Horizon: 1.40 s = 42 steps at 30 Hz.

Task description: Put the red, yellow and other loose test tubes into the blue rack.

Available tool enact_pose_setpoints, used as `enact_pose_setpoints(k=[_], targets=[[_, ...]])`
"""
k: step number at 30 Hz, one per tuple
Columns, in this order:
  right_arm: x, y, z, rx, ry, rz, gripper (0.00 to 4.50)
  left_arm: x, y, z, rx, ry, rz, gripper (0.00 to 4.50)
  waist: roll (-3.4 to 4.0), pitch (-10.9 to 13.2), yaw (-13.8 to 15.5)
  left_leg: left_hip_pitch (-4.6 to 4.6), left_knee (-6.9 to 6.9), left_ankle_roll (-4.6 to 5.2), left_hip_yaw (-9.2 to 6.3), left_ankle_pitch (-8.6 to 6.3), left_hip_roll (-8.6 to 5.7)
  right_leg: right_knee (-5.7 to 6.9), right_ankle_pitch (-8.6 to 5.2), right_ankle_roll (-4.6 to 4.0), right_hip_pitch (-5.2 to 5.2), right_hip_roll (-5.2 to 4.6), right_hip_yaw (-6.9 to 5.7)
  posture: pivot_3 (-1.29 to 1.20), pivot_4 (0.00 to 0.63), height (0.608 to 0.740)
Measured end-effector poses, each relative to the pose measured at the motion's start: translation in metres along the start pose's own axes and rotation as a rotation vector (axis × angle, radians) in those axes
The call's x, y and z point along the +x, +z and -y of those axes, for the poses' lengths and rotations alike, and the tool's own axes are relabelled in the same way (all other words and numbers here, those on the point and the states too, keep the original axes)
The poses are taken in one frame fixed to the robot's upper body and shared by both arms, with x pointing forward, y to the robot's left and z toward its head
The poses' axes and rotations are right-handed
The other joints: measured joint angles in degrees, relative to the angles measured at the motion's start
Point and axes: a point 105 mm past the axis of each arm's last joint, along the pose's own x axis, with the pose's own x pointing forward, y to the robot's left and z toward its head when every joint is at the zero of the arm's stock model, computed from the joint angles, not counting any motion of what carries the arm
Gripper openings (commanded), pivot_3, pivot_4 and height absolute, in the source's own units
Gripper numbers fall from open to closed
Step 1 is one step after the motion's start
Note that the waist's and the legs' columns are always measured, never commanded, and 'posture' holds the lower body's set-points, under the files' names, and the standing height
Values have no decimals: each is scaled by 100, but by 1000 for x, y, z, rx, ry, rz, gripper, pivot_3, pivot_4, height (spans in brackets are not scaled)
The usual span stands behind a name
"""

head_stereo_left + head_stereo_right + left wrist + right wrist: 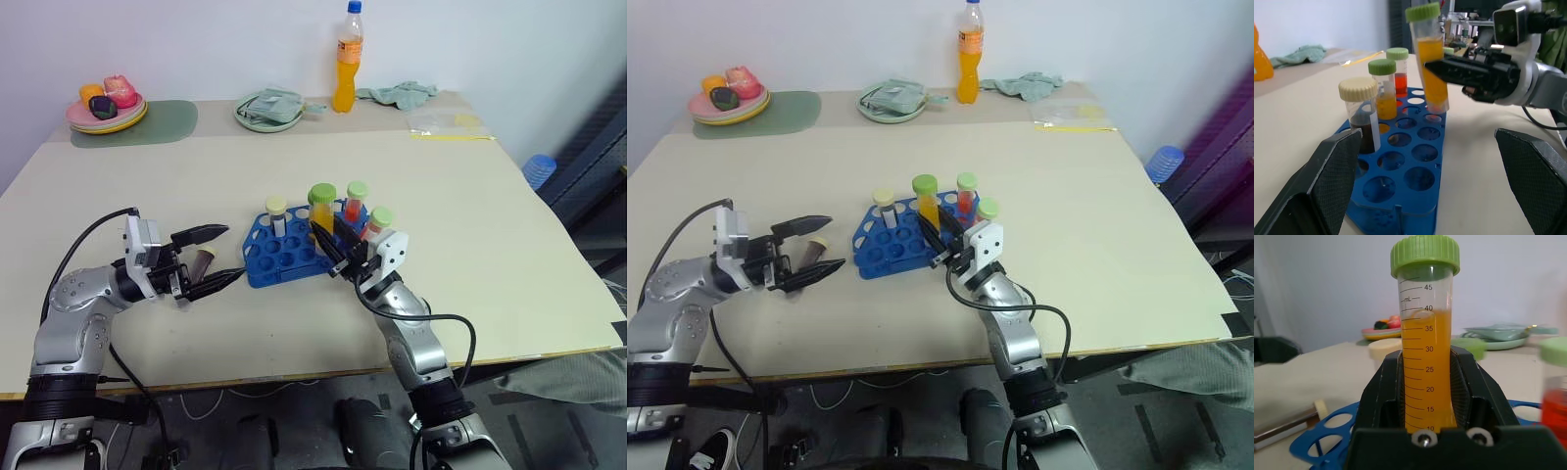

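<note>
While the yellow tube point(1426, 357) stood upright with its foot just entering a hole of the blue rack point(284, 257), the right gripper point(328, 247) was clamped on its lower body, one black finger on each side. This tube had a green cap and carried printed volume marks, and its orange-yellow liquid reached close under the top marks. It was the tallest thing over the rack, at the rack's near right part.

Four other tubes stood in the rack. The cream-capped tube point(1362, 115) with dark liquid was at the left end, a second green-capped tube point(1384, 88) with yellow liquid stood behind it, and the red tube point(1399, 71) with a green cap was further back. In the left eye view a pale green cap point(380, 217) was also seen beside the right wrist, but the tube under it was mostly hidden.

The rack lay flat on the beige table point(490, 274), near the middle of it. The left gripper point(216, 257) was just beside the rack's left end, pointing toward it, with its two fingers spread wide and nothing gripped. Between those fingers one small dark tube point(203, 262) with a pale end lay on the table.

At the far edge of the table stood an orange drink bottle point(348, 59), a plate with fruit point(106, 110), a green plate point(266, 110) and a crumpled cloth point(400, 93).
</note>
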Motion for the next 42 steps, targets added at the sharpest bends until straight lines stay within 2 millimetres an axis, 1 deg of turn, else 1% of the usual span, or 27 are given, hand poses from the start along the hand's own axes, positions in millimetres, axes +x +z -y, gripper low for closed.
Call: enact_pose_setpoints(k=[7,14,23,29,31,32,33,34,36,37,42], targets=[[-2,-9,2,-26,-6,-20,774,-3,-4,2,-13,6,-8,4500,0,0,-3,1,0,0,0,0,0,2,0,0,0,0,0,0,150,740],[-5,-13,5,-59,-19,-26,774,-2,-3,2,-7,8,-5,4500,-1,0,-3,1,0,0,0,0,0,2,0,0,1,0,0,0,150,740],[1,-17,7,-89,-21,-24,774,0,0,2,3,14,-1,4500,-1,-1,-5,4,0,0,0,0,0,6,1,0,2,0,0,0,150,740],[-1,-25,7,-73,-26,-44,774,1,2,3,10,10,1,4500,-1,-1,-5,5,2,-1,-1,1,0,7,1,0,3,0,0,0,150,740],[-1,-25,6,-63,-20,-41,1812,2,2,2,9,15,1,4500,-1,-1,-10,5,2,-1,-1,0,0,8,1,0,3,1,0,0,150,740],[-1,-25,6,-58,-20,-40,2204,2,3,2,9,17,1,4500,-1,-1,-9,5,2,-1,-1,0,0,8,1,1,3,0,0,0,150,740],[-1,-25,7,-54,-20,-39,2732,2,3,2,9,20,1,4500,-1,-1,-8,5,2,-1,-1,0,0,8,1,0,3,0,0,0,150,740],[-2,-25,7,-52,-20,-39,3137,2,3,2,6,21,0,4500,-1,-1,-7,5,2,-1,-1,0,0,8,1,1,3,0,0,0,150,740],[-4,-26,7,-53,-17,-44,4227,2,2,2,0,22,-2,4500,-1,-1,-6,5,2,-1,-1,0,0,8,1,1,3,0,0,0,150,740],[-6,-25,8,-58,-16,-44,4436,3,2,2,-1,22,-2,4500,0,0,-6,4,2,-1,0,0,0,8,1,1,3,0,0,0,150,740],[-17,-11,11,-114,19,-42,4436,4,5,3,7,19,0,4500,-1,-1,7,4,3,-1,-1,1,-2,7,1,1,5,-3,0,0,150,740]])
